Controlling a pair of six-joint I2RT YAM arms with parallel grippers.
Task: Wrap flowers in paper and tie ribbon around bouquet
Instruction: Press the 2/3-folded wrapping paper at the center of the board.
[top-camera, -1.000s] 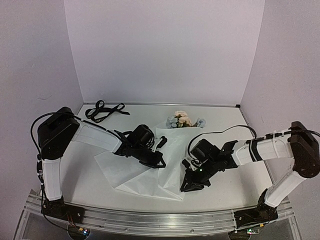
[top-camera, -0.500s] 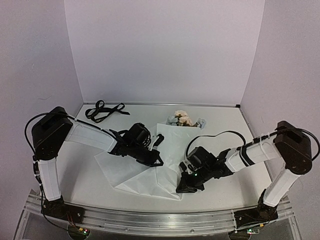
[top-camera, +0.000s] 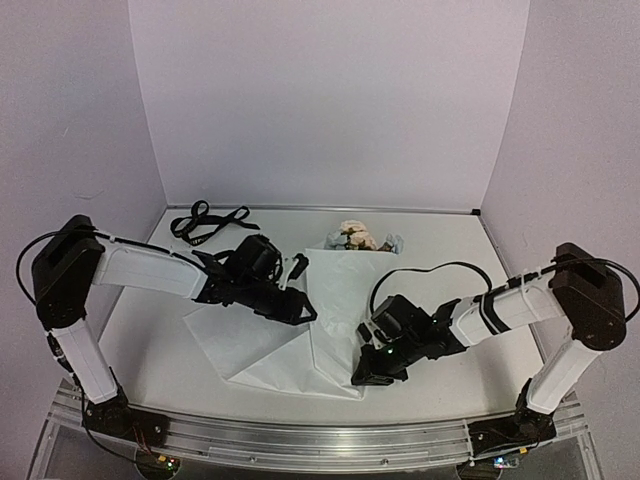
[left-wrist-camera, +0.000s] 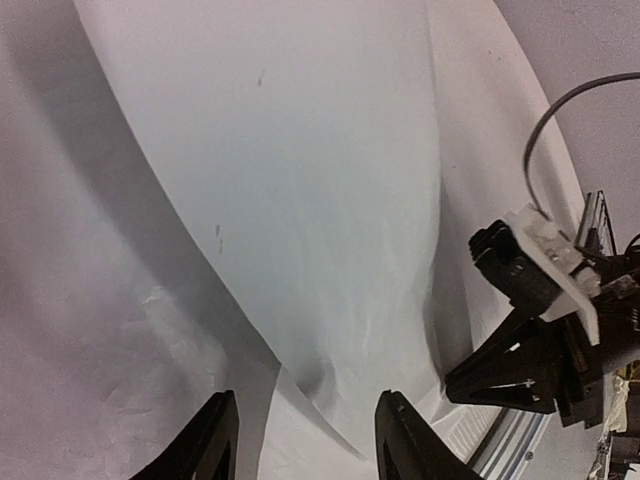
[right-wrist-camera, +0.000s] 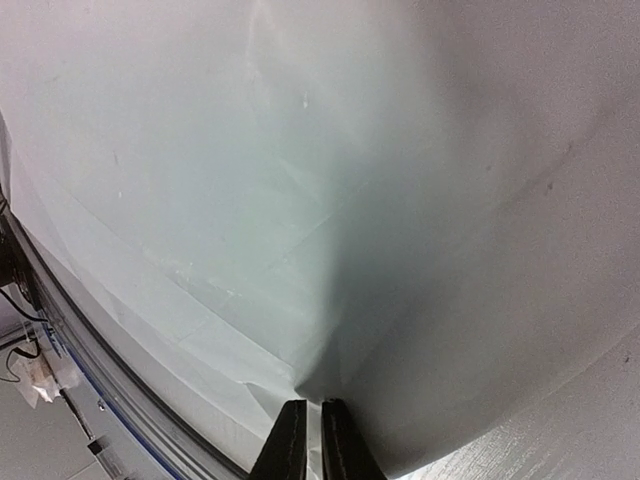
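Observation:
The white paper (top-camera: 290, 345) lies folded over itself at the table's middle. The flowers (top-camera: 354, 238) show only as peach and blue blooms at its far edge. Their stems are hidden under it. My left gripper (top-camera: 303, 310) hovers open over a raised fold of the paper (left-wrist-camera: 300, 200), its jaws (left-wrist-camera: 308, 400) holding nothing. My right gripper (top-camera: 362, 376) sits low at the sheet's near right corner. In the right wrist view its fingers (right-wrist-camera: 306, 405) are shut on a peaked pinch of the paper (right-wrist-camera: 250, 180). The black ribbon (top-camera: 205, 222) lies loose at the back left.
White walls stand behind and on both sides of the table. A metal rail (top-camera: 300, 440) runs along the near edge just below the paper's corner. The right arm's black gripper and cable (left-wrist-camera: 530, 370) show at the right of the left wrist view.
My left gripper has opened, let go of the paper fold and drawn back to the left. The right gripper stays pinched on the near corner.

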